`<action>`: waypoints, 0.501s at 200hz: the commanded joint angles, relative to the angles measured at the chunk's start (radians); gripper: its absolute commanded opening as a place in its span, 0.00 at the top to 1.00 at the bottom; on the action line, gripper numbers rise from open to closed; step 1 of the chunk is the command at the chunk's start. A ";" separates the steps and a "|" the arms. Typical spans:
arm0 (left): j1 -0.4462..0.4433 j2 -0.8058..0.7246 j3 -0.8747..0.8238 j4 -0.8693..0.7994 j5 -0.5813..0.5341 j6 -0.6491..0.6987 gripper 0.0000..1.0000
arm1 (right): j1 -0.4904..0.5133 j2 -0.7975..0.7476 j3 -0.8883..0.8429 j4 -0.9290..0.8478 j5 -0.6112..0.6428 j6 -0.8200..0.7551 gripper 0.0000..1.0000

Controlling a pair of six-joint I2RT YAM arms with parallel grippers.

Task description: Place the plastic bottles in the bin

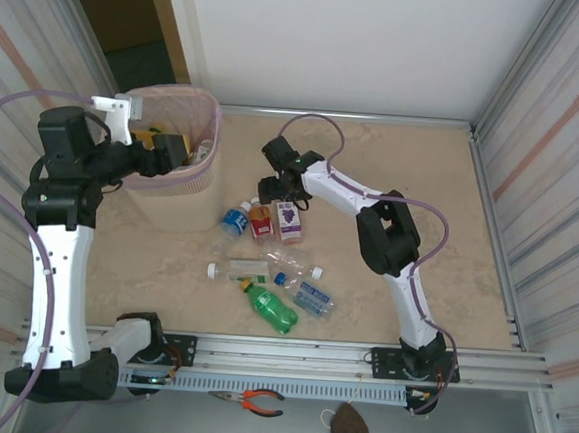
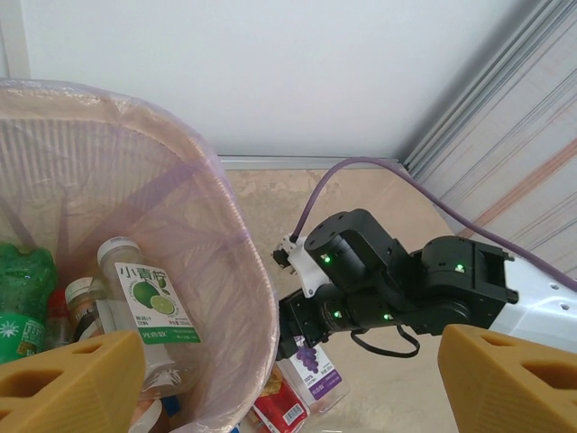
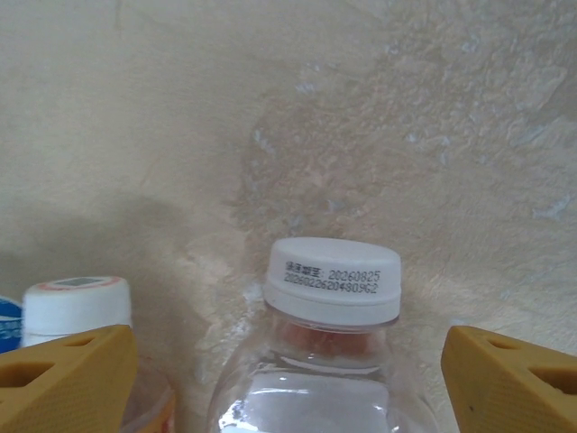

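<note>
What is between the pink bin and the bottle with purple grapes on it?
Between the bin and the grape bottle, the top view shows two bottles: a blue-label bottle, then a red-label bottle.

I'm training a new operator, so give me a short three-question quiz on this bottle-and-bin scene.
1. True or false: the left gripper hangs open above the bin.
2. The open right gripper straddles a bottle whose cap is: A white, B red, C green.
3. Fill in: the lying bottle nearest the arm bases is ____.
Key: 1 true; 2 A; 3 green.
</note>
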 commanded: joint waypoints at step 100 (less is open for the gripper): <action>0.005 -0.005 -0.027 0.042 0.044 -0.029 0.15 | -0.017 0.004 -0.027 -0.049 -0.001 0.045 0.23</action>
